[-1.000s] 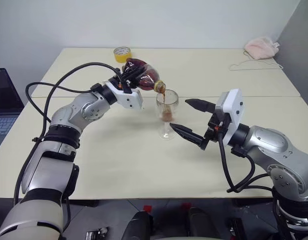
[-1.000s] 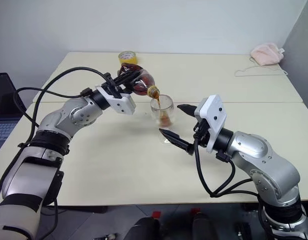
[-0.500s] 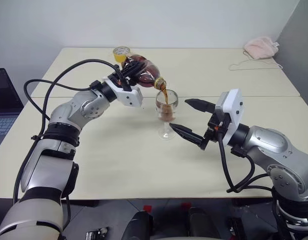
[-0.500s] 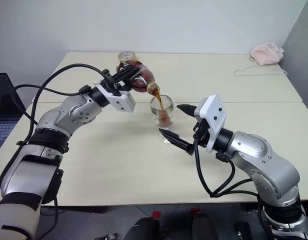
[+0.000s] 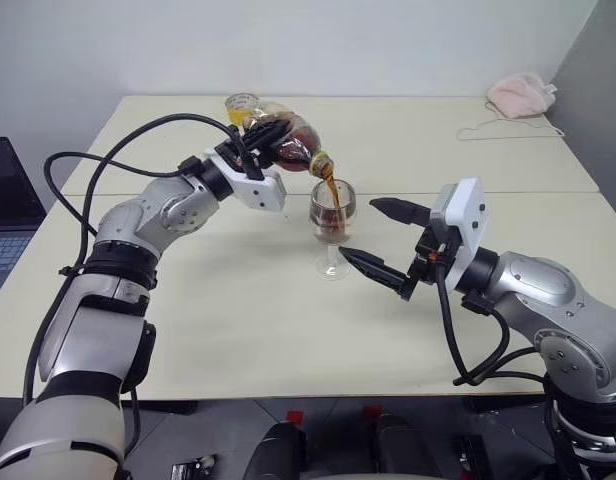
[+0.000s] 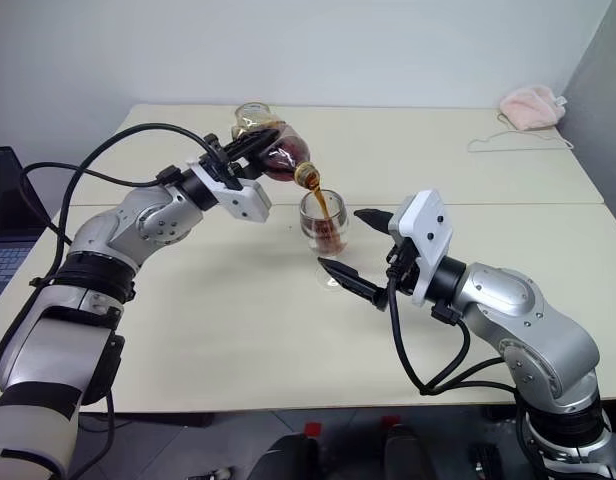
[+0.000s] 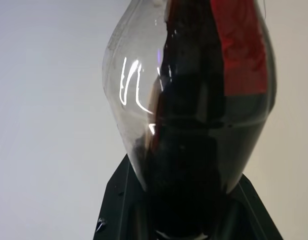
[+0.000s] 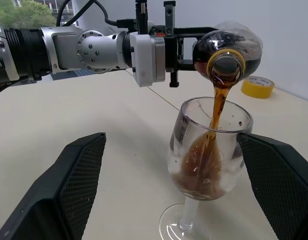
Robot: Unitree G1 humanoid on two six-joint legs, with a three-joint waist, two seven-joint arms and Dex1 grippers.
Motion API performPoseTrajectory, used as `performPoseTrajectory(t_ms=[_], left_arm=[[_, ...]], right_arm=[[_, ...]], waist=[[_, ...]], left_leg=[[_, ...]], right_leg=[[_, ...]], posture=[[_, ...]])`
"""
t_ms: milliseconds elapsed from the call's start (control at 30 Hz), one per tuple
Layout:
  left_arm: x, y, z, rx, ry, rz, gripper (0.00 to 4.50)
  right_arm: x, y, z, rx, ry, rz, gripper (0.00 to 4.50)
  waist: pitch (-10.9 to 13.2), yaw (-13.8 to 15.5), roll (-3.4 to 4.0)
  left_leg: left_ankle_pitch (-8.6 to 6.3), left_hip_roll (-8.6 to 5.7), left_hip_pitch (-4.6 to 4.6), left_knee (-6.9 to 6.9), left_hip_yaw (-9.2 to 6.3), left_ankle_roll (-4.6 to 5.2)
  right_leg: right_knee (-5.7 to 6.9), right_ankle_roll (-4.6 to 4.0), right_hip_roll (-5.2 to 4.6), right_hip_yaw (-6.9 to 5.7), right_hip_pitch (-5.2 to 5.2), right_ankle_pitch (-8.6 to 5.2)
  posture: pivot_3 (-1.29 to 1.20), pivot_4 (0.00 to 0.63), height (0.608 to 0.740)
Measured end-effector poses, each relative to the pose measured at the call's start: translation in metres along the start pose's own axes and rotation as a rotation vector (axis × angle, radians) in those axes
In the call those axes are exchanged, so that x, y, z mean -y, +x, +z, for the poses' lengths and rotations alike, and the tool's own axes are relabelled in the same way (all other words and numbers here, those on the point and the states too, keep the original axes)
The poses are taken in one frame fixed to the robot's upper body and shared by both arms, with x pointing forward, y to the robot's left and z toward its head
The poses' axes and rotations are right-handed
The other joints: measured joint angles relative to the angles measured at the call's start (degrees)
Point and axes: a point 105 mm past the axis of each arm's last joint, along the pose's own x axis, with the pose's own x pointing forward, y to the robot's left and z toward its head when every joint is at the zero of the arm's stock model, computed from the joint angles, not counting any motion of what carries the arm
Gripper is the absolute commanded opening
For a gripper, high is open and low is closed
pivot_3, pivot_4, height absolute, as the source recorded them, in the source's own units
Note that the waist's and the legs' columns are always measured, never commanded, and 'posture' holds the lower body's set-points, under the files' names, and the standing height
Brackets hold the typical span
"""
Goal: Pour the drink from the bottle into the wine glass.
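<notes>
At centre frame the left gripper has its fingers clamped on the body of the bottle, which is tipped mouth-down over the wine glass standing on the tabletop. Over the last second the bottle has been raised at its base and tilted more steeply, and a thin stream of the drink now runs steadily from the open mouth into the bowl; the dark pool in the bowl has risen from a shallow layer to roughly a third full. That suggests the pour is well under way but not finished, since much dark liquid remains in the bottle. The right gripper, just right of the glass, has kept its place with its fingers spread wide on either side of the stem and bowl, touching nothing. A yellow tape roll lies behind the bottle in the upper middle, and a pink cloth sits at the upper right.
</notes>
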Motion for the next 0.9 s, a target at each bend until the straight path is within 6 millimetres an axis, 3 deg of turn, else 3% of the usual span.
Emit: performPoseTrajectory(t_ms=[900], left_arm=[[-0.0037,0.0004,-0.0019,-0.003,0.015,0.016,0.74]], right_arm=[[-0.0015,0.0003,-0.003,-0.009,0.005,0.003,4.5]], waist=[[0.0,-0.05,0.0]], left_leg=[[0.0,-0.01,0.0,0.02,0.0,0.0]], right_leg=[[0.07,0.0,0.0,0.0,-0.01,0.0]], posture=[[0.0,0.15,0.74]])
